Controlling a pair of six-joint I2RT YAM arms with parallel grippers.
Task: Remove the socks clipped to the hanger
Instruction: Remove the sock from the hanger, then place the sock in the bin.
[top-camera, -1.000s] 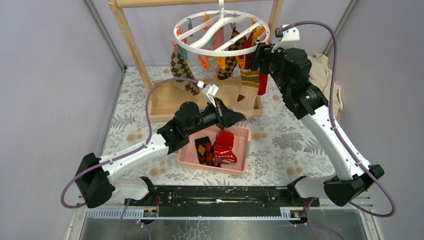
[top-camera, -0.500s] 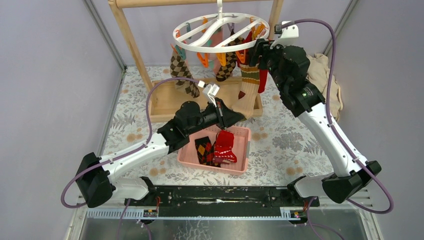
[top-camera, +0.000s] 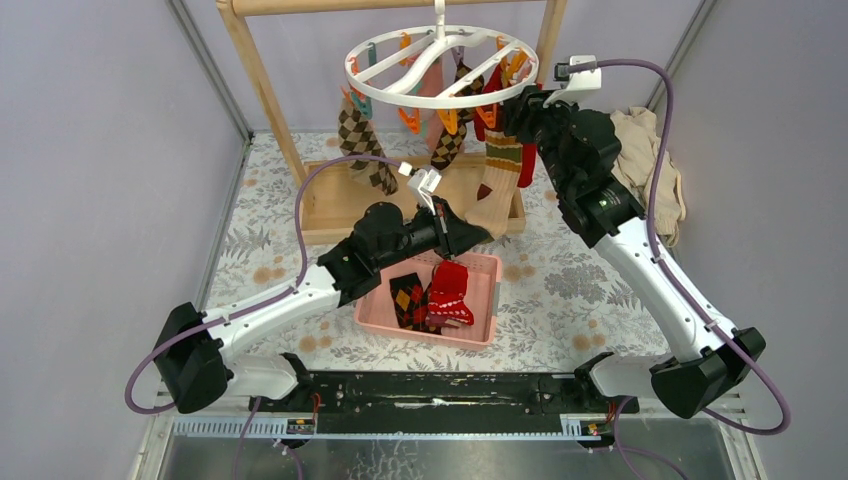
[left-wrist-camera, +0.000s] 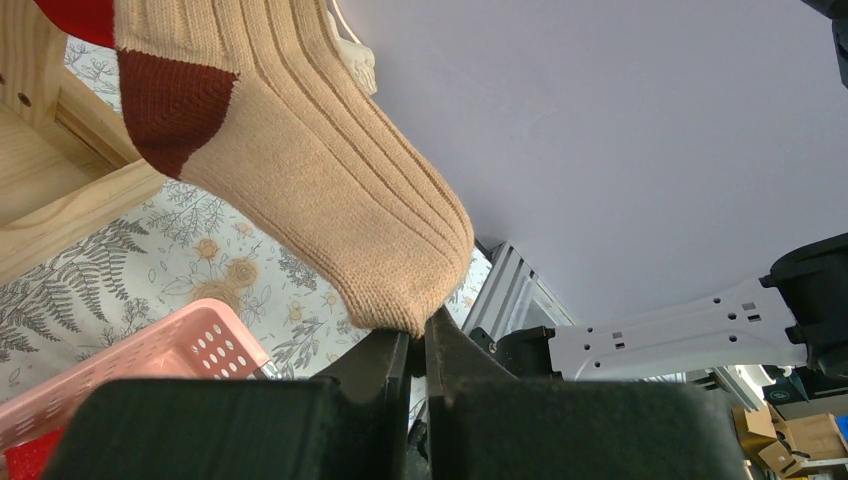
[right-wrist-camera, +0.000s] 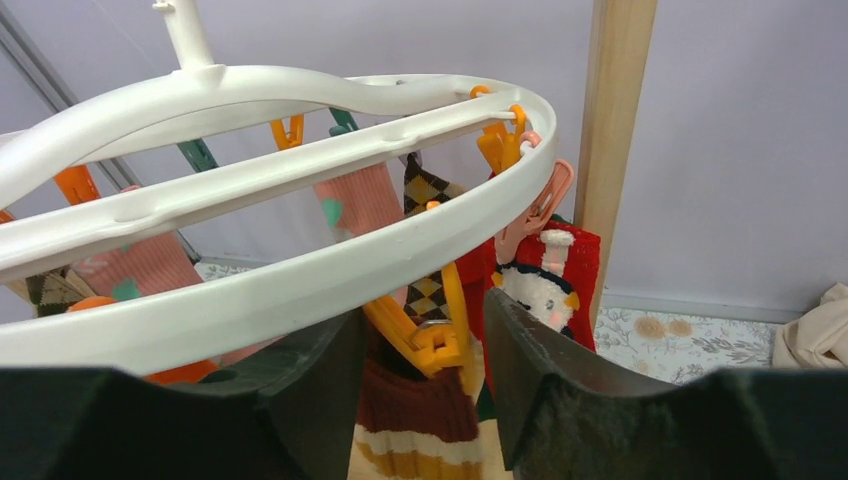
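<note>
The white ring hanger (top-camera: 440, 60) hangs from the wooden rack with several socks clipped under it. My left gripper (top-camera: 470, 231) is shut on the toe of a beige ribbed sock with a maroon heel (left-wrist-camera: 330, 190), (top-camera: 497, 190) that hangs from an orange clip (right-wrist-camera: 437, 335). My right gripper (right-wrist-camera: 425, 340) is open, its jaws on either side of that orange clip under the hanger's rim (right-wrist-camera: 330, 270), (top-camera: 515, 100). An argyle sock (top-camera: 362, 145) hangs at the left. A red sock with a white figure (right-wrist-camera: 545, 280) hangs just behind the clip.
A pink basket (top-camera: 485, 300) below the left gripper holds a red sock (top-camera: 450, 292) and a dark argyle sock (top-camera: 408, 300). The wooden rack post (right-wrist-camera: 620, 130) stands right of the hanger, its base tray (top-camera: 330, 205) below. A beige cloth heap (top-camera: 650, 160) lies at the right.
My right arm has moved up and slightly right at the hanger's rim. The hanger has swung a little, and the socks with it. My left gripper has kept its hold on the beige sock's toe.
</note>
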